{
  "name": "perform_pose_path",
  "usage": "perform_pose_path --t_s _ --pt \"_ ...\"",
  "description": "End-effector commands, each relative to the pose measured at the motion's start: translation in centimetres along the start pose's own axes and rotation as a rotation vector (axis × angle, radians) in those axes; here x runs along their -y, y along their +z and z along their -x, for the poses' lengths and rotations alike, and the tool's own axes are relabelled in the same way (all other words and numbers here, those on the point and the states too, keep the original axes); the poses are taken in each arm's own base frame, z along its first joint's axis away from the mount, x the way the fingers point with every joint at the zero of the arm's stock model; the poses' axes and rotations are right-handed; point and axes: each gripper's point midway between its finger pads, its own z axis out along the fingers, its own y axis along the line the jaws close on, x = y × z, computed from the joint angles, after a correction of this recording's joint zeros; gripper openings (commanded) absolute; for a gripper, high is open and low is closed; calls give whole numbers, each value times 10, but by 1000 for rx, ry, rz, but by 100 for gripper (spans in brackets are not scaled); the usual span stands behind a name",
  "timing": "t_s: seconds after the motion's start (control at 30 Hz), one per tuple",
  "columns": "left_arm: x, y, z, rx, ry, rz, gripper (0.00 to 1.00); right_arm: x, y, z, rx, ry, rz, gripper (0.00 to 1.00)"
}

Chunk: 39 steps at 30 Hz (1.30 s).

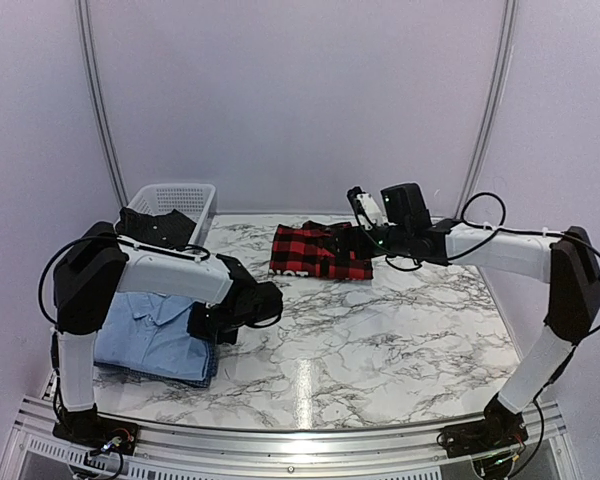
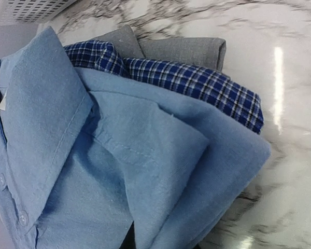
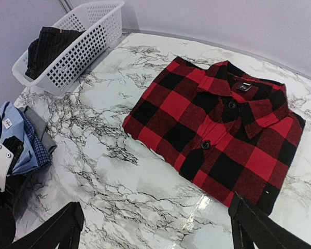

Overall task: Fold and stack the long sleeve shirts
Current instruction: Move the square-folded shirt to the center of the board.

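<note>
— On the marble counter (image 1: 380,340), what's biggest? Quick.
— White mesh basket (image 1: 180,195), far left corner. Dark garment (image 1: 155,225) in it, can't make out what kind.
— Shirts?
— Red-and-black flannel shirt (image 1: 320,252), folded flat, far centre, well apart from the basket. Top view: long axis runs left to right, white lettering along its near left edge, unreadable. Right wrist view: front up, button line diagonal, collar at upper right, lower corner cut off by a finger.
— Blue one?
— Light blue shirt (image 1: 155,335), folded, on top of a stack at the near left. Collar end is on the far side, partly under the left arm (image 1: 170,275). Left wrist view crops it at left and bottom.
— Under it?
— Blue plaid shirt (image 2: 197,83), then a grey garment (image 2: 181,49). Only edges show.
— Fingers?
— Right gripper (image 3: 155,231) hangs above the flannel's far right side, fingers spread wide, nothing between them. Left gripper (image 1: 215,328) sits at the stack's right edge with its fingers hidden under the wrist, so I can't tell how they stand.
</note>
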Motion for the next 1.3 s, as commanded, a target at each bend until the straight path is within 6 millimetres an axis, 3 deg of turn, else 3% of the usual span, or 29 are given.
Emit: perform_pose_path --t_s 0.0,0.37,0.6,0.8,0.9,1.03,1.17,1.27 --pt "68 -37 12 -25 -25 -250 0 2 -26 6 51 22 -50 94" --pt "204 -122 28 -88 -114 -621 0 34 -87 -22 42 84 -196 94" --pt "257 -155 40 -99 -168 -802 0 45 -120 -32 46 95 -277 95" --pt "295 -181 48 -116 -160 -954 0 52 -134 -37 42 109 -330 95" --pt "300 -187 52 -107 -149 -989 4 56 -133 -39 32 116 -346 95" --pt "289 -208 69 -50 -128 -1038 31 57 -127 -38 19 127 -352 95" --pt "255 -244 93 42 -92 -1101 60 58 -118 -31 18 141 -349 96" --pt "225 -262 109 101 -78 -1126 72 61 -105 -27 8 149 -350 95"
